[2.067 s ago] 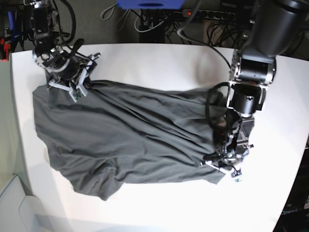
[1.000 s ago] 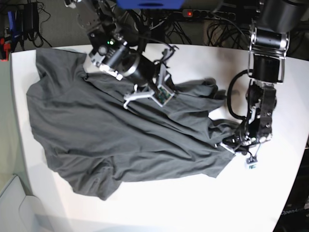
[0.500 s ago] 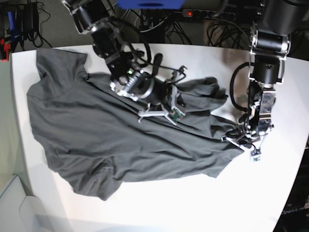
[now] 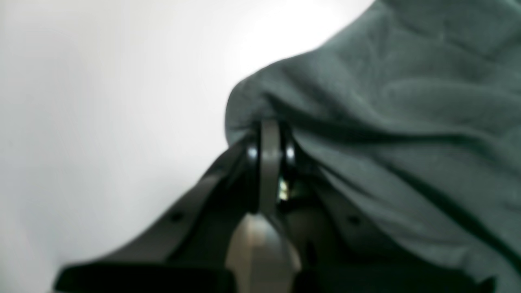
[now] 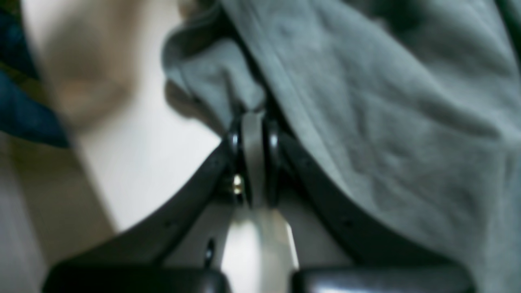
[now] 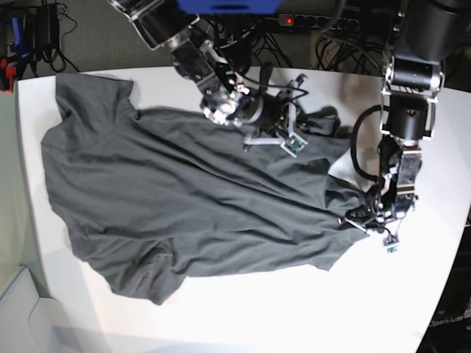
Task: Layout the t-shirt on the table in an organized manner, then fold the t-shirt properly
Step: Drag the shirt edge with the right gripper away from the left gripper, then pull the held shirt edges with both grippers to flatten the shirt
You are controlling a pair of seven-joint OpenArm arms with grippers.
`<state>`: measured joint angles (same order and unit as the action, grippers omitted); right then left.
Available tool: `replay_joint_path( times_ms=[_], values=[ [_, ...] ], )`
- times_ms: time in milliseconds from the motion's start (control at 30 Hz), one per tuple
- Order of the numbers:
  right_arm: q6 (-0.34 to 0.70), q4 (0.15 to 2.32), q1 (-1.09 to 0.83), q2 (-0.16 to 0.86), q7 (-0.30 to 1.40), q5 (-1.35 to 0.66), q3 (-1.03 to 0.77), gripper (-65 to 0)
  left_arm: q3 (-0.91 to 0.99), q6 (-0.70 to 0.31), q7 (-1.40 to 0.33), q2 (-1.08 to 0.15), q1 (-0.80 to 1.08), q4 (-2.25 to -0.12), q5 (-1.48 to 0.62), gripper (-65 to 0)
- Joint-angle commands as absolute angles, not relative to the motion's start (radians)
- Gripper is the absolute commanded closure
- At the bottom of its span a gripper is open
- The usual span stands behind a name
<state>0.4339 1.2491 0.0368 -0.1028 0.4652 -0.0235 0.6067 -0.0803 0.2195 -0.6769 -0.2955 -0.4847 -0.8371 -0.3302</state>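
The dark grey t-shirt (image 6: 169, 206) lies spread and wrinkled over the left and middle of the white table (image 6: 250, 316). My right gripper (image 6: 283, 137) is shut and empty above the shirt near the table's far middle; in the right wrist view bunched cloth lies below the gripper (image 5: 254, 118). My left gripper (image 6: 362, 219) is shut on the shirt's right edge, low over the table. The left wrist view shows this gripper (image 4: 269, 128) closed on a cloth corner (image 4: 407, 122) with white table (image 4: 101, 101) beside it. No white mark shows.
Cables and a power strip (image 6: 309, 22) lie behind the far table edge, beside a blue object (image 6: 228, 6). The table's front and right side (image 6: 434, 147) show bare white. A pale bin corner (image 6: 15, 309) sits off the front-left edge.
My right gripper has moved from the far left across to the far middle, holding no cloth. My left gripper has shifted slightly right and kept its grip.
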Motion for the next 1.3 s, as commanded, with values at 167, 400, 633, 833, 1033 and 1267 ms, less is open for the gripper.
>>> replay_joint_path(
  times_ms=[167, 400, 633, 833, 1033, 1267],
  values=[
    [0.440, 1.274, -0.041, -0.088, 0.475, -0.018, 0.611, 0.0, -0.079, 0.223, -0.541, -0.305, -0.565, -0.742, -0.325, -0.2],
    [0.440, 1.379, -0.163, -0.056, 0.481, -0.016, 0.613, 0.0, -0.104, 0.223, -0.443, -0.303, -0.667, -0.595, -0.325, -0.2],
    [0.438, 1.491, -0.260, -0.039, 0.483, -0.015, 0.615, 0.0, -0.191, 0.223, -0.418, -0.303, -0.731, -0.593, -0.334, -0.2],
    [0.437, 1.616, -0.257, 0.007, 0.484, -0.015, 0.611, -0.2, -0.188, 0.223, -0.562, -0.302, -0.737, -0.685, -0.341, -0.2],
    [0.437, 1.664, -0.157, 0.035, 0.559, -0.018, 0.605, -0.2, -0.189, 0.223, -0.731, -0.317, -0.581, -1.032, -0.470, -0.2],
    [0.438, 1.647, -0.007, 0.041, 0.615, -0.019, 0.604, -0.2, -0.197, 0.225, -0.743, -0.303, -0.423, -1.141, -0.479, -0.2]
  ],
)
